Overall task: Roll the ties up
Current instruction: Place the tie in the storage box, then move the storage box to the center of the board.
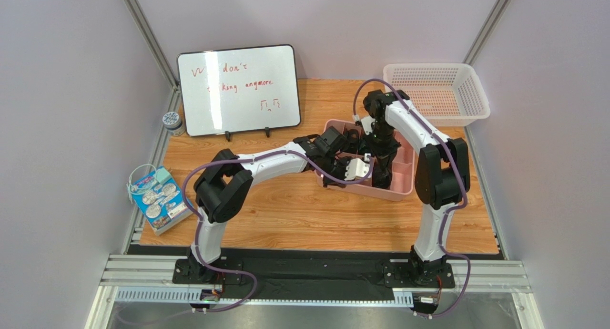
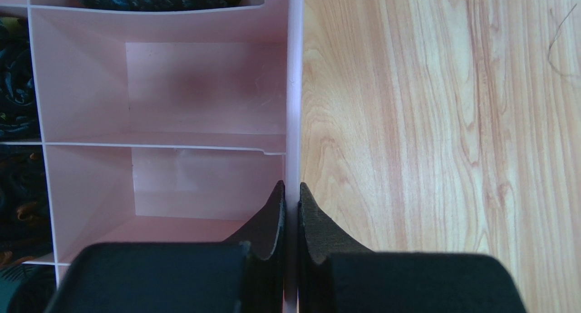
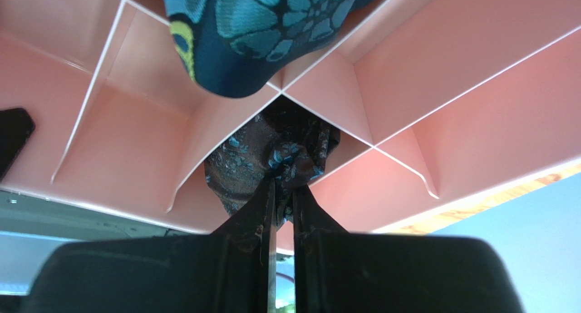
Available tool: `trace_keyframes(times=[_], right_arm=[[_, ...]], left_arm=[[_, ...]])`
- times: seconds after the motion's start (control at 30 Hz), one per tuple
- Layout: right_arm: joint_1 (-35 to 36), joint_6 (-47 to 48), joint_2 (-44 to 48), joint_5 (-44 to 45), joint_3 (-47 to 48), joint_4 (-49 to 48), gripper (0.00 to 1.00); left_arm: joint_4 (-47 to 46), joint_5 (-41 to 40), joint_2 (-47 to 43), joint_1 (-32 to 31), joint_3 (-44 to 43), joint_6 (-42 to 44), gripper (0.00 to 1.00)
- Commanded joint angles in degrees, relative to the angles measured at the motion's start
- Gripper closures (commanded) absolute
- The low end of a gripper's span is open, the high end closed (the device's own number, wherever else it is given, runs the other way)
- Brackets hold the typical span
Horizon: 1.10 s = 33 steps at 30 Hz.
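Right gripper (image 3: pixel 281 190) nipping dark tie (image 3: pixel 245 167) at its tips, inside pink organizer (image 3: pixel 477 122)

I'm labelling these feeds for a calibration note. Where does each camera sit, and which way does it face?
Top external: above and behind the bases, facing down on the table; left arm and right arm show whole, meeting at the pink organizer.
Left wrist: on the left arm, facing along the left end effector, shut on the organizer's side wall.
Right wrist: on the right arm, facing into a compartment; right end effector shut on a dark patterned tie.
Shared: all views show the organizer.
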<state>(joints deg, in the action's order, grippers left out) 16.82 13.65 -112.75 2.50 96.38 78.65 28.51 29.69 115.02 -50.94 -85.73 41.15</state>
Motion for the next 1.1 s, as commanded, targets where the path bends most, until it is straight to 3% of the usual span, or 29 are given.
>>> trace_keyframes(times=[0.0,0.13,0.33,0.37,0.4,0.47,0.57,0.67,0.83,1.07], right_arm=[[0.41,-2.83,4.64,0.57,-3.74,-3.58,1.0],[0.5,-6.35,5.87,-0.13,-5.94,-5.0,1.0],[0.06,-5.39,5.08,-1.62,1.96,-3.42,0.72],[-0.2,-4.78,5.08,-1.62,3.45,-3.16,0.65],[-0.82,-4.6,5.34,-3.62,4.68,-2.89,0.47],[-1.61,-4.16,5.96,-4.69,7.85,-2.89,0.26],[-4.41,-3.72,7.19,-6.97,11.37,-2.89,0.08],[-6.7,-3.63,8.33,-9.35,15.05,-2.98,0.0],[-12.5,-3.63,9.12,-10.41,19.63,-3.24,0.0],[-19.19,-4.42,9.13,-12.61,19.2,-3.33,0.0]], left_arm=[[2.34,-1.83,0.03,-2.06,1.27,-7.47,1.0],[1.2,-4.11,0.29,-2.06,1.62,-14.94,1.0],[-0.74,-6.04,-0.5,-1.97,3.73,-19.7,1.0],[-0.65,-6.83,-0.5,-1.71,3.73,-19.61,1.0],[-0.56,-6.93,-0.67,-1.45,3.47,-19.09,1.0],[-0.13,-7.02,-0.85,0.04,2.77,-19.17,1.0],[0.76,-6.67,-1.12,2.07,1.28,-18.39,1.0],[1.28,-8.15,-1.03,3.56,0.14,-17.07,1.0],[3.39,-7.28,0.82,7.34,-2.77,-17.07,1.0],[4.44,-4.39,5.21,9.28,-9.26,-2.23,1.0]])
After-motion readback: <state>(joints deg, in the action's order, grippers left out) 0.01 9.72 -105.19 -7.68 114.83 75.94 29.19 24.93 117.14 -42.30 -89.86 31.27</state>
